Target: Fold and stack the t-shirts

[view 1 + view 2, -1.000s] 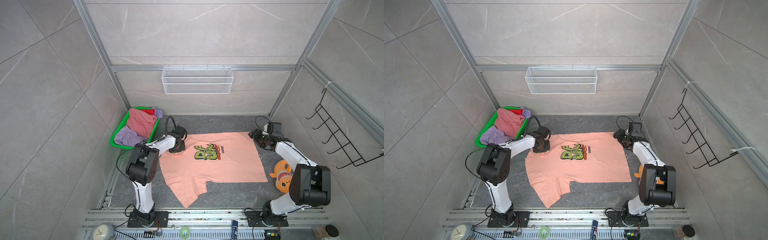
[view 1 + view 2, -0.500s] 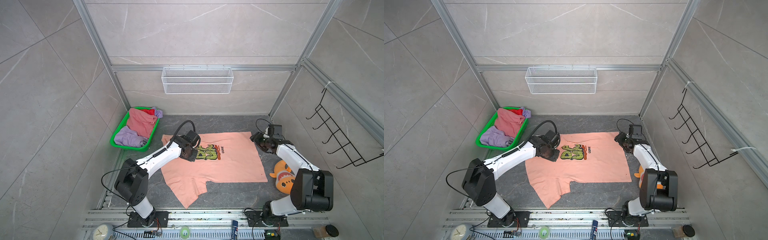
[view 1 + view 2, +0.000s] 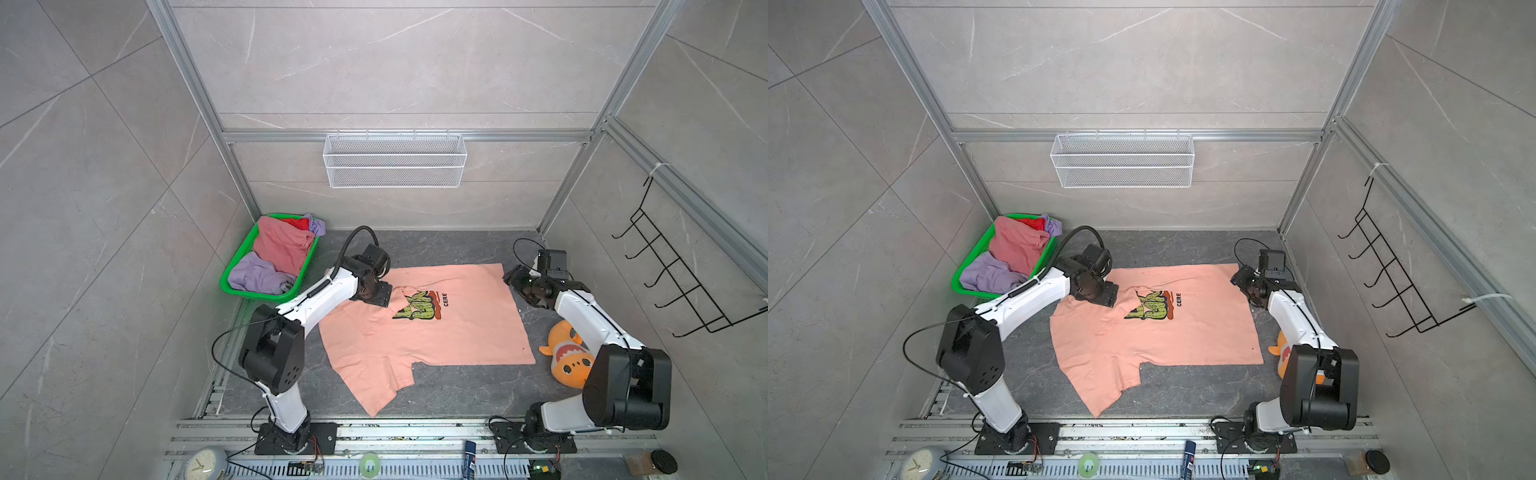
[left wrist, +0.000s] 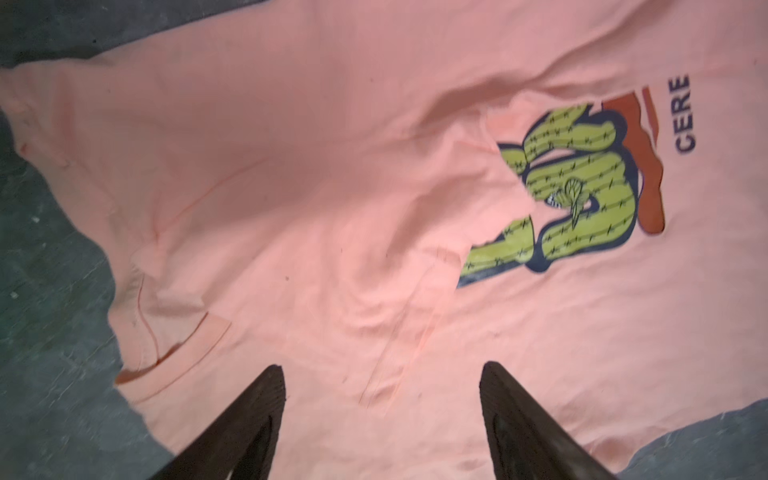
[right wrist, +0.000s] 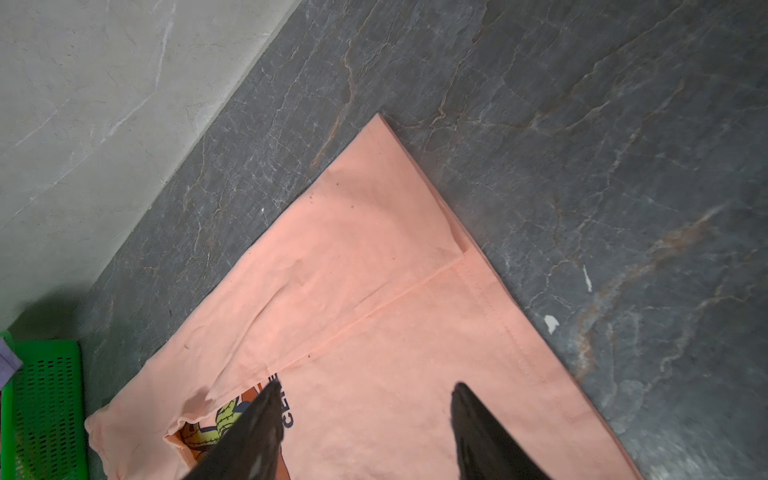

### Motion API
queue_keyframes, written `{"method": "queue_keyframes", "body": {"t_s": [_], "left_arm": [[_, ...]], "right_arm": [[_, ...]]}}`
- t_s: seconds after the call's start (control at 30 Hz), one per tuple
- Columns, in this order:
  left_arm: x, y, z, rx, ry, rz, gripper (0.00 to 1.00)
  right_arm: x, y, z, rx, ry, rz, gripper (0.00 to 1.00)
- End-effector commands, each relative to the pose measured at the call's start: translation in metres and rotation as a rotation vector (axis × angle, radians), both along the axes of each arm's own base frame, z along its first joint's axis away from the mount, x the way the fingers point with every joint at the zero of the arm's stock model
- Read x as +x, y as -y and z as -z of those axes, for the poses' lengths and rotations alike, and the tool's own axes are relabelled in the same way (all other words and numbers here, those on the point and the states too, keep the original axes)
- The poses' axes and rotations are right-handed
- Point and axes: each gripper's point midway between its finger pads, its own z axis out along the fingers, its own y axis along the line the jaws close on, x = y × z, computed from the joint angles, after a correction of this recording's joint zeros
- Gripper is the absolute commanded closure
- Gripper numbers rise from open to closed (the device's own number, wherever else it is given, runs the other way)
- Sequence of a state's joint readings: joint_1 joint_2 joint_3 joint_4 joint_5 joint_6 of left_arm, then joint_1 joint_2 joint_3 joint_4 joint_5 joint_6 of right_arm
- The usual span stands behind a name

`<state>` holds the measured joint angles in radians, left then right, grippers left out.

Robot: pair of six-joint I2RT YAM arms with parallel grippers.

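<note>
A peach-salmon t-shirt (image 3: 436, 332) (image 3: 1167, 332) lies spread on the dark floor, its near sleeve pointing at the front rail. Its far-left part is folded over and covers the left edge of the green cactus graphic (image 3: 417, 307) (image 4: 582, 195). My left gripper (image 3: 380, 297) (image 3: 1106, 297) (image 4: 382, 368) hovers open just over that folded flap, nothing between its fingers. My right gripper (image 3: 509, 279) (image 3: 1238, 279) (image 5: 365, 386) stands open beside the shirt's far-right corner (image 5: 380, 120), holding nothing. More t-shirts, dusty pink (image 3: 282, 249), lavender (image 3: 257, 274) and red (image 3: 299, 224), are heaped in the basket.
The green mesh basket (image 3: 232, 286) stands at the far left against the wall. An orange plush toy (image 3: 569, 361) lies right of the shirt, next to the right arm. A white wire basket (image 3: 395, 166) hangs on the back wall, a black hook rack (image 3: 665, 282) on the right wall.
My left gripper carried the shirt's far-left part rightward over the graphic, then opened and let it go. The right gripper has barely moved.
</note>
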<state>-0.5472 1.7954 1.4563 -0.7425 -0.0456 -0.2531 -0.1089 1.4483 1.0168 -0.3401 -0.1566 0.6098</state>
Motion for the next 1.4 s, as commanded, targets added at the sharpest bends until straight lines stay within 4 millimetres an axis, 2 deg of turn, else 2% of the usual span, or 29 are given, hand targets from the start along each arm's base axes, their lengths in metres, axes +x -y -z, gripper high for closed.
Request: {"method": "queue_keyframes", "body": {"t_s": [0.0, 0.17, 0.33, 0.5, 0.57, 0.77, 0.9, 1.03, 1.2, 1.37], "left_arm": [[0.026, 0.03, 0.012, -0.112, -0.032, -0.008, 0.24], [0.034, 0.028, 0.035, -0.129, -0.105, -0.131, 0.24], [0.029, 0.007, 0.048, -0.237, -0.159, -0.3, 0.23], [0.019, -0.025, 0.069, -0.316, -0.238, -0.468, 0.23], [0.018, -0.035, 0.075, -0.335, -0.251, -0.516, 0.22], [0.021, -0.051, 0.097, -0.34, -0.299, -0.566, 0.22], [0.035, -0.058, 0.106, -0.325, -0.313, -0.585, 0.22], [0.054, -0.057, 0.112, -0.325, -0.315, -0.572, 0.22], [0.084, -0.053, 0.117, -0.321, -0.31, -0.551, 0.22], [0.12, -0.05, 0.119, -0.34, -0.275, -0.555, 0.22]], "right_arm": [[-0.01, 0.0, -0.003, -0.013, -0.004, 0.005, 0.34], [0.004, -0.009, -0.004, 0.061, 0.032, 0.002, 0.34], [0.03, -0.027, 0.002, 0.098, 0.044, -0.014, 0.34], [0.056, -0.058, 0.032, 0.122, -0.016, -0.05, 0.34], [0.064, -0.064, 0.046, 0.129, -0.033, -0.039, 0.34], [0.076, -0.065, 0.089, 0.179, -0.147, 0.047, 0.34], [0.083, -0.063, 0.112, 0.184, -0.198, 0.082, 0.34], [0.098, -0.06, 0.127, 0.164, -0.237, 0.098, 0.35], [0.131, -0.055, 0.141, 0.147, -0.258, 0.116, 0.35], [0.168, -0.05, 0.144, 0.135, -0.248, 0.121, 0.35]]}}
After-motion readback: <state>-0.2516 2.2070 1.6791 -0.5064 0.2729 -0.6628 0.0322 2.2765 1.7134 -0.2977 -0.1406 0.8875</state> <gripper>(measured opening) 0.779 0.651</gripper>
